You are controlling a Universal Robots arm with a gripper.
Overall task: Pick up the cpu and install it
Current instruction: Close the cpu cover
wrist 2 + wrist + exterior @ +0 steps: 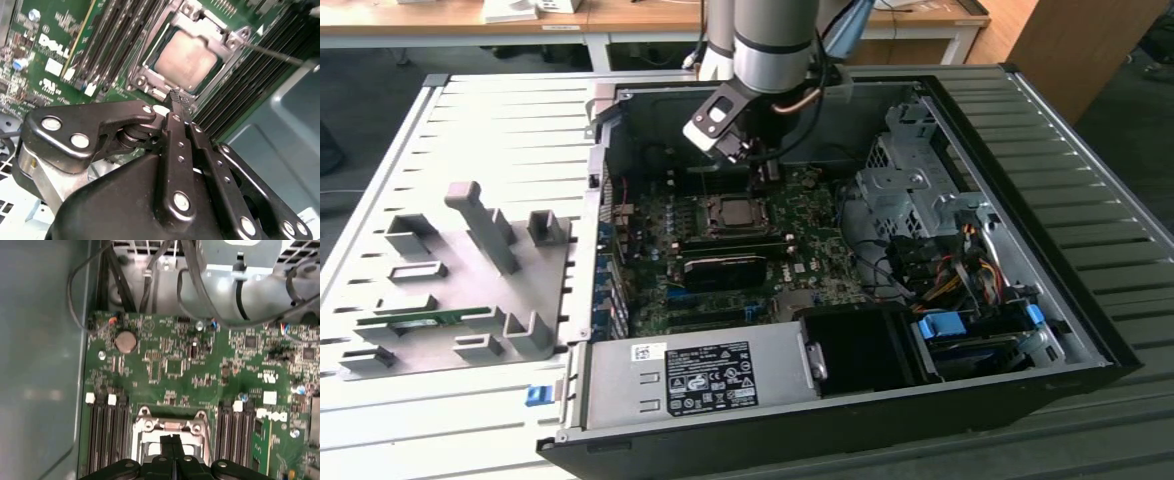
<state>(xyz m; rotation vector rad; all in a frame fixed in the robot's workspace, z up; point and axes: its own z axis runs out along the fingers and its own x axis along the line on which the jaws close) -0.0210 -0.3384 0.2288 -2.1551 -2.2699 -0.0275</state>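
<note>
We see the cpu (186, 59) seated within its socket frame (210, 31), memory slots (120, 35) flanking; our claw (176, 96) hangs above, clenched, empty.

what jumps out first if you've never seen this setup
The open black computer case with its green motherboard dominates the exterior view. In the second wrist view the shut black gripper hovers near the silver-grey square cpu, which lies in its metal socket frame.
</note>
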